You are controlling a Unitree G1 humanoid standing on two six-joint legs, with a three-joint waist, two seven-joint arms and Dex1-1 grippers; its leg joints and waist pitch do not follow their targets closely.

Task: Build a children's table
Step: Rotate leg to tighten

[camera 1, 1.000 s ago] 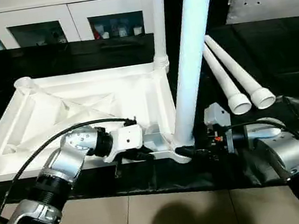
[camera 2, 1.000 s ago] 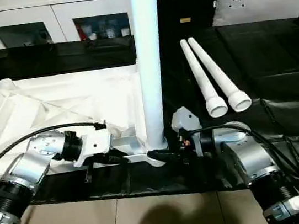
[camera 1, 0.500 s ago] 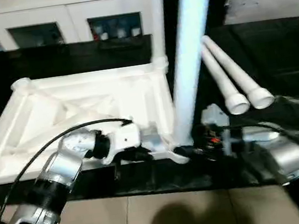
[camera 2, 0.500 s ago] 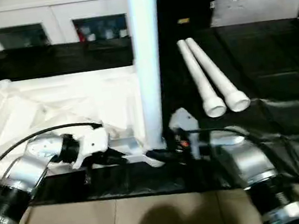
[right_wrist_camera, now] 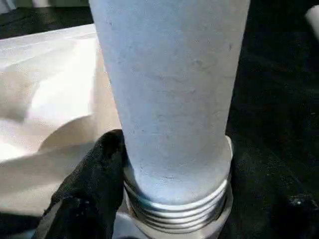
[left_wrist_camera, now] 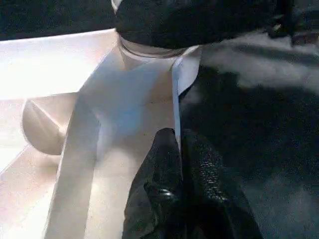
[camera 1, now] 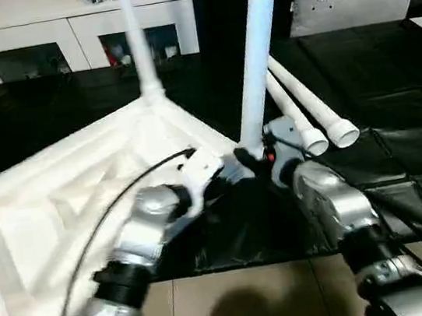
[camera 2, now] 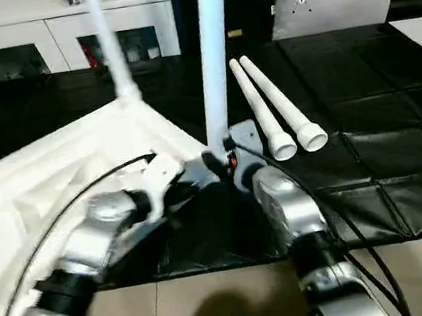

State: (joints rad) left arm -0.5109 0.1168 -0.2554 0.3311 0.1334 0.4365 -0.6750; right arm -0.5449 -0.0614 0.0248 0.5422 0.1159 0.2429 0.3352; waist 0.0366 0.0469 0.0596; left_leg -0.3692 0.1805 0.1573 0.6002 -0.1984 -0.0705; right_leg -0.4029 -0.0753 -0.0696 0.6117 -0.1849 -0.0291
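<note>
surface: black-covered work table (camera 1: 392, 101)
left gripper (left_wrist_camera: 178, 149): pinched tabletop rim (left_wrist_camera: 175, 99)
right gripper (camera 1: 252, 161): clasped upright leg (right_wrist_camera: 169, 99)

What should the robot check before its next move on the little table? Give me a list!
1. Left tool pinching the table top's rim: ok.
2. Right tool around the near leg's base: ok.
3. Near leg screwed fully in: not ok, threads show.
4. Far leg upright in its corner socket: ok.
5. Two loose legs lying ready on the black cover: ok.
</note>
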